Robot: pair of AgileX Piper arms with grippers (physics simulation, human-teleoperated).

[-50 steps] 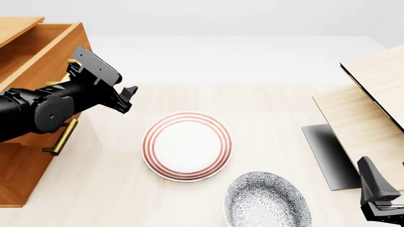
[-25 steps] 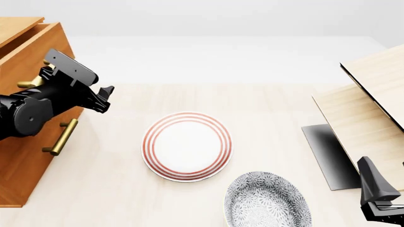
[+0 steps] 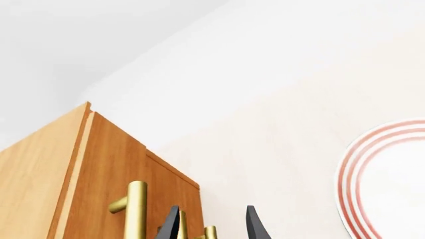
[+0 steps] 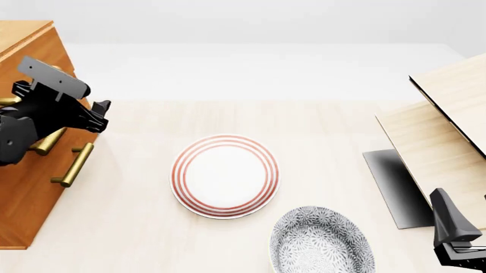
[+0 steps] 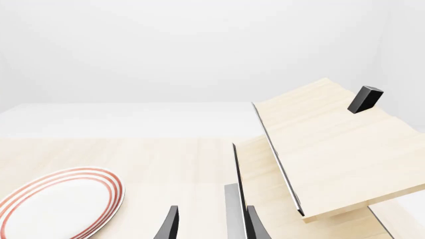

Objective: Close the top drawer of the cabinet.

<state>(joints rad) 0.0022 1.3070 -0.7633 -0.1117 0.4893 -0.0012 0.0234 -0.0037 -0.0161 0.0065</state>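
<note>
The orange-brown cabinet (image 4: 23, 193) stands at the table's left edge. Its top drawer (image 4: 54, 62) is pushed in, with its front about level with the cabinet's face. My left gripper (image 4: 97, 116) is open and empty, right against the drawer front beside its brass handle (image 4: 44, 143), which my arm partly hides. In the left wrist view the drawer front (image 3: 116, 159) and a brass handle bar (image 3: 136, 209) lie just past the left gripper (image 3: 212, 226). My right gripper (image 4: 447, 205) is open and empty at the near right, far from the cabinet, and also shows in the right wrist view (image 5: 211, 224).
The lower drawer's brass handle (image 4: 74, 165) sticks out below my left arm. A red-ringed white plate (image 4: 225, 176) lies mid-table and a grey patterned bowl (image 4: 322, 242) near the front. A pale slanted board structure (image 4: 440, 131) fills the right side.
My left gripper has moved left and pushed the top drawer in, from well out of the cabinet to about level with its face. The right arm has not moved.
</note>
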